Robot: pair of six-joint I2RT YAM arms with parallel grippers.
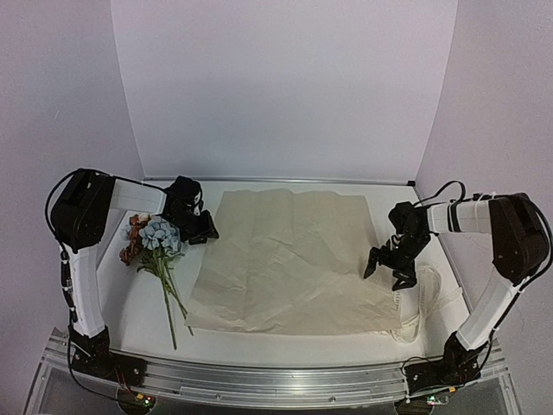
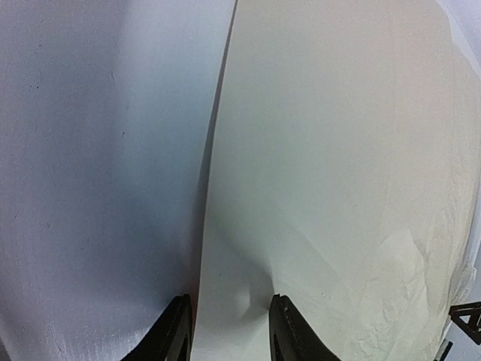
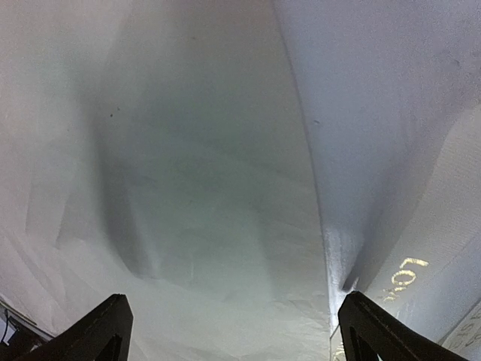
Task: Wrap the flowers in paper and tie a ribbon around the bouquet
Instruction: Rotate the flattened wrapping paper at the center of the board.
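The peach-tan paper [image 1: 294, 259] lies flat and creased in the middle of the table. The flowers [image 1: 155, 238], blue and rusty-brown with green stems, lie to its left. My left gripper [image 1: 206, 232] is low at the paper's left edge. In the left wrist view its jaws [image 2: 229, 316] straddle that edge of the paper [image 2: 331, 165], still apart, with a small pucker of paper between them. My right gripper [image 1: 385, 275] hangs wide open over the paper's right edge, and in its own view [image 3: 233, 316] it holds nothing. The ribbon [image 1: 428, 303] lies at the right, its lettering showing [image 3: 409, 274].
The white table top [image 2: 90, 165] runs under everything. White walls close in the back and both sides. A metal rail [image 1: 276, 380] borders the near edge between the arm bases.
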